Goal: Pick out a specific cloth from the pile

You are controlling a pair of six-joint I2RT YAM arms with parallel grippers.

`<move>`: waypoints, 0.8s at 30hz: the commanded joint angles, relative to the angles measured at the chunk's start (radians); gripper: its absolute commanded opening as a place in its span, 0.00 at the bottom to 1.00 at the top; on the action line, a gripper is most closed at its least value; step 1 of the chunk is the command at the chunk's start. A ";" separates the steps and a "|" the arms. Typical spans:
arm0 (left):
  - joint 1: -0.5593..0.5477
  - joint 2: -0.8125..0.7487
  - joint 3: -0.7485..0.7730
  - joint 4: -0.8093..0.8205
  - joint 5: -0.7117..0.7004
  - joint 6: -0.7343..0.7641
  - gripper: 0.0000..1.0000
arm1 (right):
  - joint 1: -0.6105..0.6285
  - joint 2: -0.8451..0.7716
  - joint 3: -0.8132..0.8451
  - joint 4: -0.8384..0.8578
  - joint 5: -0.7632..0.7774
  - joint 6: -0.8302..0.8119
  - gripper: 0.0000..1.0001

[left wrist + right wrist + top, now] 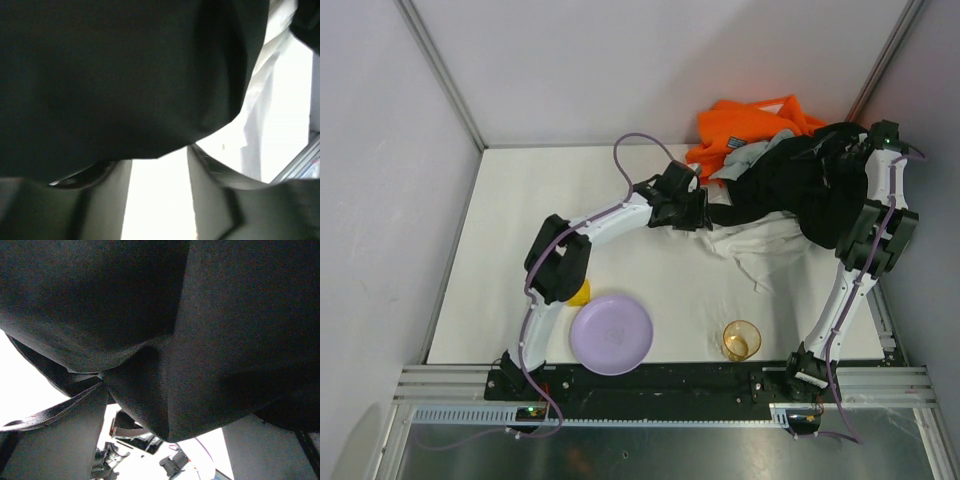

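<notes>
Closest to both wrist lenses we see the black garment (115, 75), a matte, smooth sheet that hangs in broad folds and blots out most of each view. Beneath it, in the left wrist view, the left gripper (698, 213) shows two dark fingers (65, 210) with a strip of bright table between them. Their tips are buried in the fabric, so we cannot tell whether they pinch it. From above, a narrow run of the black garment stretches from the pile (760, 140) to that claw.

We find the right gripper (850, 150) sunk into black folds at the pile's right side. Its jaws stand wide apart.

The pile heaps bright orange, light grey and black fabric in the far right corner of the white table (520, 230). The cloth (760, 245), thin, white and creased, lies on the table at the pile's near edge, partly under the black garment and just right of the left gripper. Towards the arm bases sit a round purple plate (611, 334) and a translucent amber cup (741, 340).
</notes>
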 commanded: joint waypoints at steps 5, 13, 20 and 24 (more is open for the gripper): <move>-0.015 -0.037 0.057 -0.074 -0.021 0.130 0.87 | -0.028 -0.047 -0.015 0.093 0.053 -0.030 0.92; -0.055 0.102 0.224 -0.128 0.062 0.196 0.99 | -0.024 -0.052 -0.027 0.091 0.056 -0.032 0.92; -0.068 0.196 0.281 -0.132 0.125 0.254 1.00 | -0.023 -0.052 -0.030 0.083 0.060 -0.040 0.92; -0.079 0.189 0.238 -0.132 0.107 0.298 0.99 | -0.017 -0.051 -0.031 0.081 0.060 -0.041 0.92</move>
